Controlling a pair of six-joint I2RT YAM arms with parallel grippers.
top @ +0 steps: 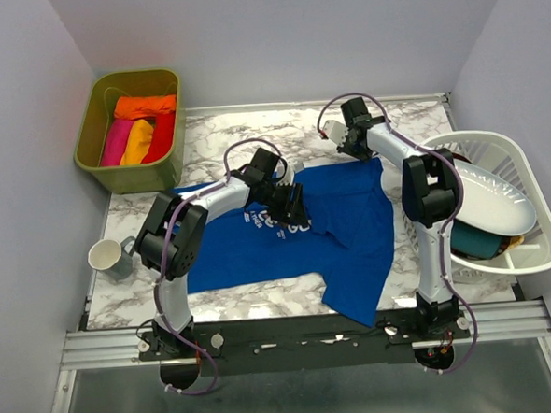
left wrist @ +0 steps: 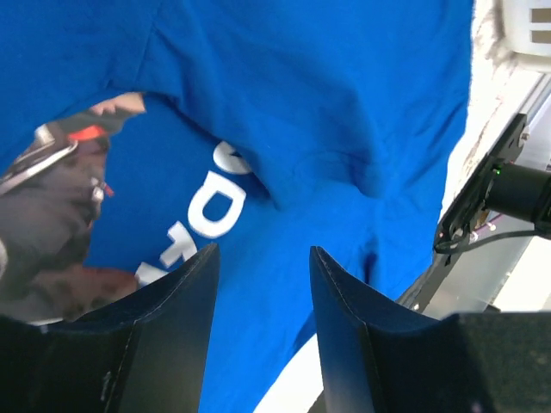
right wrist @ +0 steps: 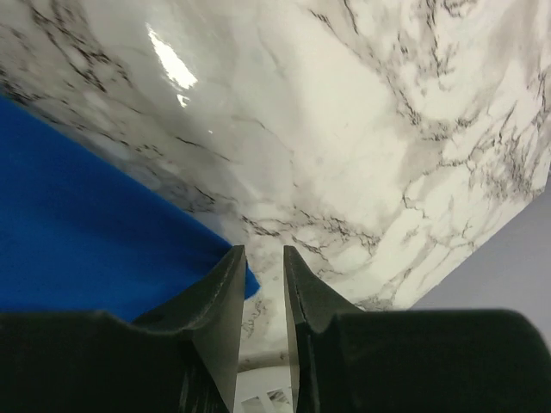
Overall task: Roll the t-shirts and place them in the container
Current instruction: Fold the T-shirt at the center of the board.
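A blue t-shirt (top: 351, 221) lies spread over the middle of the marble tabletop (top: 253, 301), mostly flat, with soft creases across the chest. Its near right part reaches down to the near edge of the tabletop. Its far right corner lies close under the right arm's wrist.

The left tool (left wrist: 263, 249) hovers over the shirt's chest, just beside the white lettering (left wrist: 215, 202). Its two fingers stand apart with only blue cloth showing below the gap, so it grips nothing (whether the tips touch the fabric I cannot tell).

The right tool (right wrist: 261, 251) hangs over the marble at the far right. The shirt's corner reaches behind its left finger, its tip showing in the gap between the fingers. Its fingers are drawn close together but a narrow slit remains between them, and nothing is caught in it.

At the far left corner sits an olive bin (top: 93, 133) holding four rolled shirts packed side by side. The orange t-shirt (top: 146, 106) lies across the far end. The pink t-shirt (top: 115, 141), yellow t-shirt (top: 140, 140) and red t-shirt (top: 164, 137) stand in a row from left to right nearer the arms.

A pale mug (top: 105, 256) stands on the left edge of the tabletop, apart from the blue shirt. Off the right edge, a white rack (top: 526, 168) carries a white plate (top: 495, 202) and, below it, a teal dish (top: 474, 243).
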